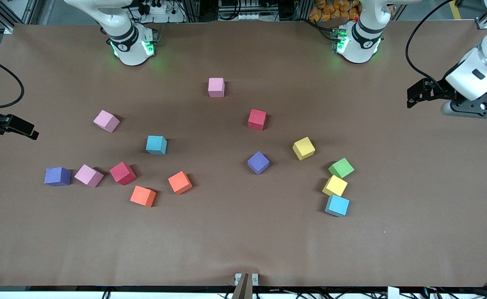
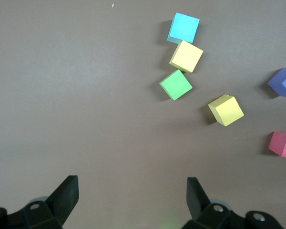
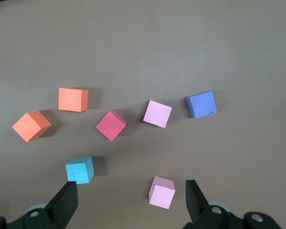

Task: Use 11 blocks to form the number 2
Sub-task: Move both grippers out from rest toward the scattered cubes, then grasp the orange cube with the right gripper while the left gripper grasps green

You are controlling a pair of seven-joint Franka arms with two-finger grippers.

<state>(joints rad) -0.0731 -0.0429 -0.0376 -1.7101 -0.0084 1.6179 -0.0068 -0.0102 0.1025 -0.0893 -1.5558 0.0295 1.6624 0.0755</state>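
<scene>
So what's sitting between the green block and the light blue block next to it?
A yellow block sits between the green block and the light blue block, clear in the front view.

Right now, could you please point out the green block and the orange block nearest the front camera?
green block (image 1: 341, 167), front view, middle of its top face.
orange block (image 1: 142, 195), front view, middle of its top face.

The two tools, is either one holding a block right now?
No. The left tool and right tool are both open, with nothing between their fingers.
</scene>
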